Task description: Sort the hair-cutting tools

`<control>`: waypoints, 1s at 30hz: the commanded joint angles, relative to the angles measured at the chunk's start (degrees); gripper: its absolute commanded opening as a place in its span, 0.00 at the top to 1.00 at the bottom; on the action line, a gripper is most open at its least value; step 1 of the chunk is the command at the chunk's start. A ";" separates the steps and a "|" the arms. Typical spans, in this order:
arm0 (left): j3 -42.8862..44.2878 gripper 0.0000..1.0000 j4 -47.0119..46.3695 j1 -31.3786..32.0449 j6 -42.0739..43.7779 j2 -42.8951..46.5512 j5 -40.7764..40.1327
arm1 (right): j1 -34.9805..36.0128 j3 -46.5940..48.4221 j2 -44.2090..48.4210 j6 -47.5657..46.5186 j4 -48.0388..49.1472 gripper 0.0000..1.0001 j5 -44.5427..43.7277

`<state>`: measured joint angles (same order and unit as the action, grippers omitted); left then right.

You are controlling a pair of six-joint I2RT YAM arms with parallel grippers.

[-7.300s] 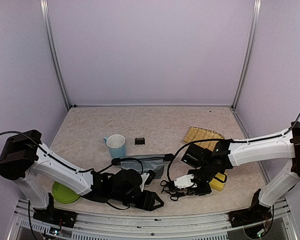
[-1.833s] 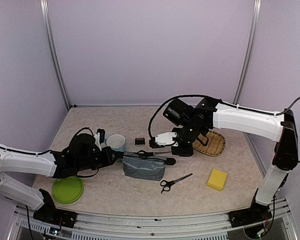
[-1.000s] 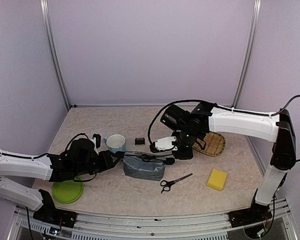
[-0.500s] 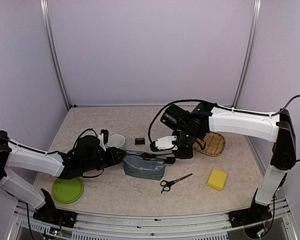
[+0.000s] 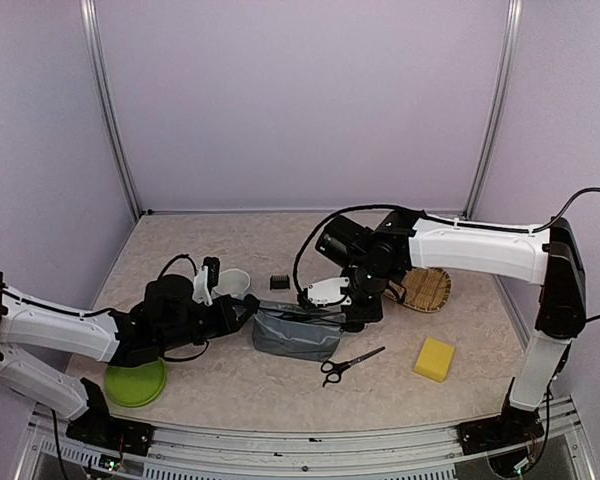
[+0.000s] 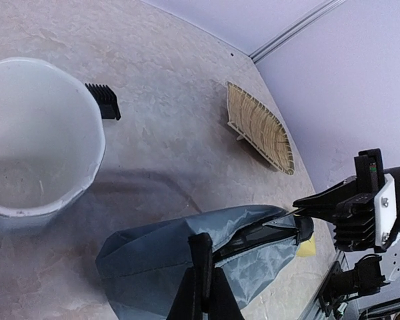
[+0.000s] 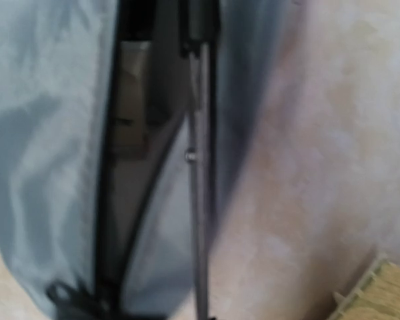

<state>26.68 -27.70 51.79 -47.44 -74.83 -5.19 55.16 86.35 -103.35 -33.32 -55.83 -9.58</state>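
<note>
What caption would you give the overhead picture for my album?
Left gripper pinches the gray pouch by its edge while the right gripper pokes scissors into its opening; another pair lies nearby.

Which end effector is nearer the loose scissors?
Right: right end effector sits at the pouch's right end, just behind the scissors; left end effector pinches its far end.

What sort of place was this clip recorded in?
Probably a robot lab test cell rather than a salon: bare lavender walls, aluminium frame posts, and a mottled beige tabletop.
</note>
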 commanded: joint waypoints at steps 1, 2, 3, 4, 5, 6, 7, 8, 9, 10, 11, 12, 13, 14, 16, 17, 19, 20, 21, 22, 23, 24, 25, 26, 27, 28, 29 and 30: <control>-3.31 1.00 0.17 2.25 -3.89 3.79 -2.88 | 2.10 1.33 -2.03 0.59 -0.47 1.00 1.60; -3.98 1.00 -0.11 2.98 -4.95 4.48 -3.69 | 2.63 1.47 -2.36 0.54 -0.63 1.00 1.45; -4.56 1.00 -0.15 3.89 -6.03 5.04 -4.72 | 3.08 1.77 -2.69 0.54 -0.87 1.00 1.16; -5.08 1.00 -0.04 4.84 -7.01 5.62 -5.87 | 3.59 2.25 -3.10 0.66 -1.11 1.00 0.94; -5.52 1.00 -0.14 5.91 -8.06 5.89 -7.04 | 4.09 2.93 -3.54 0.83 -1.38 1.00 0.69; -5.92 1.00 -0.29 6.90 -8.98 6.27 -8.00 | 4.69 3.53 -3.94 0.96 -1.58 1.00 0.49; -6.26 1.00 -0.39 7.83 -9.73 6.64 -9.02 | 5.29 4.29 -4.30 1.05 -1.68 1.00 0.34; -6.50 1.00 -0.57 8.68 -10.39 6.85 -9.85 | 5.76 5.01 -4.65 1.11 -1.71 1.00 0.32; -6.73 1.00 -0.59 9.47 -10.87 7.10 -10.71 | 6.23 5.65 -5.15 1.21 -1.76 1.00 0.56; -6.95 1.00 -0.62 10.34 -11.44 7.46 -11.70 | 6.58 6.35 -5.74 1.28 -1.90 1.00 0.95; -7.20 1.00 -0.68 11.14 -11.90 7.82 -13.09 | 6.84 6.88 -6.78 1.39 -2.10 1.00 1.50; -7.50 1.00 -0.73 11.78 -12.40 8.31 -13.99 | 7.12 7.39 -7.70 1.56 -2.31 1.00 1.70; -7.78 1.00 -0.69 12.45 -12.84 8.82 -14.99 | 7.34 7.74 -8.65 1.70 -2.56 1.00 1.83; -8.15 1.00 -0.63 13.00 -13.19 9.21 -15.89 | 7.62 7.97 -9.49 1.99 -2.67 1.00 1.56; -8.91 1.00 -0.04 13.66 -13.93 9.88 -17.49 | 8.04 8.84 -10.69 2.84 -2.80 1.00 1.62; -9.29 1.00 0.07 13.76 -14.25 10.14 -17.86 | 8.11 9.88 -11.14 3.29 -3.11 1.00 2.15; -9.97 1.00 0.01 13.86 -14.66 10.44 -18.16 | 8.29 11.01 -11.41 3.98 -3.60 1.00 3.51; -10.20 1.00 0.06 13.80 -14.76 10.66 -18.26 | 8.30 11.25 -11.17 4.16 -3.68 0.94 4.00; -10.38 1.00 0.19 13.86 -14.86 10.78 -18.38 | 8.30 11.29 -10.67 4.22 -3.69 0.87 4.57; -10.53 1.00 0.36 13.90 -14.91 10.97 -18.55 | 8.34 11.11 -10.02 4.23 -3.66 0.81 4.99; -10.65 1.00 0.49 13.95 -15.03 11.20 -18.71 | 8.31 10.68 -8.98 4.23 -3.40 0.76 5.02; -10.75 1.00 0.73 13.95 -15.11 11.55 -18.86 | 8.30 10.07 -7.87 4.11 -3.14 0.72 4.59; -10.84 1.00 0.96 14.02 -15.02 11.89 -18.97 | 8.24 9.36 -6.39 3.79 -2.66 0.68 3.86; -10.79 1.00 1.56 14.04 -14.93 12.23 -19.10 | 8.05 8.44 -4.31 3.57 -2.27 0.63 3.20; -10.73 1.00 2.25 14.04 -14.84 12.64 -19.15 | 7.72 7.57 -3.15 3.53 -1.86 0.59 2.66; -10.69 1.00 2.90 14.03 -14.68 13.03 -19.15 | 7.13 6.55 -1.12 3.57 -1.62 0.57 2.87; -10.68 1.00 3.48 14.04 -14.49 13.42 -18.97 | 6.10 5.59 0.51 3.73 -1.45 0.56 3.67; -10.68 1.00 4.19 14.00 -14.23 13.87 -18.79 | 4.94 4.42 2.33 3.90 -1.23 0.55 4.96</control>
<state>16.38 -25.61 65.41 -61.98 -63.05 -22.85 62.43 93.54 -109.38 -30.06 -57.43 -6.39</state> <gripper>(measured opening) 0.012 0.433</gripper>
